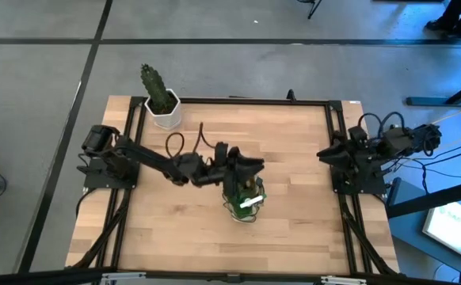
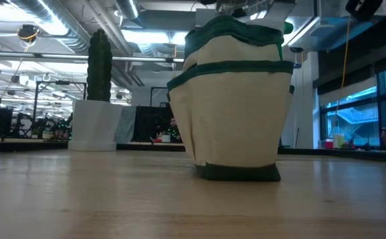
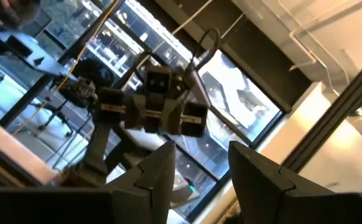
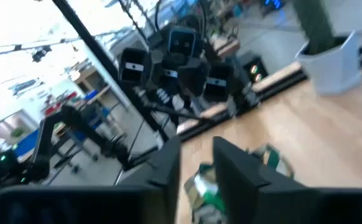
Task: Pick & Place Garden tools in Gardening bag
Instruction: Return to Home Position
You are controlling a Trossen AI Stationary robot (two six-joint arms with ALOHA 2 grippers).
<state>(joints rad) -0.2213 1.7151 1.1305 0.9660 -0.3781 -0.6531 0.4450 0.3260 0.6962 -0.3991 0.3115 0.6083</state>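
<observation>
Gardening bag (image 2: 236, 99) upright; garden tools out of sight, judged inside, none seen beside it. Left gripper (image 3: 199, 171) just above bag, jaws apart, empty. Right gripper (image 4: 196, 168) well away from bag, jaws apart. Remaining: withdrawal home.

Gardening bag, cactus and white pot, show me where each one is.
gardening bag (image 2: 236, 113), low view, on its pale front fabric wall.
cactus (image 1: 153, 83), high view, on the green stem.
white pot (image 2: 92, 125), low view, on its front wall.

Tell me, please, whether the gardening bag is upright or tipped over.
Upright: in the low view the gardening bag sits with its dark base flat on the table, its sides rising straight.
</observation>
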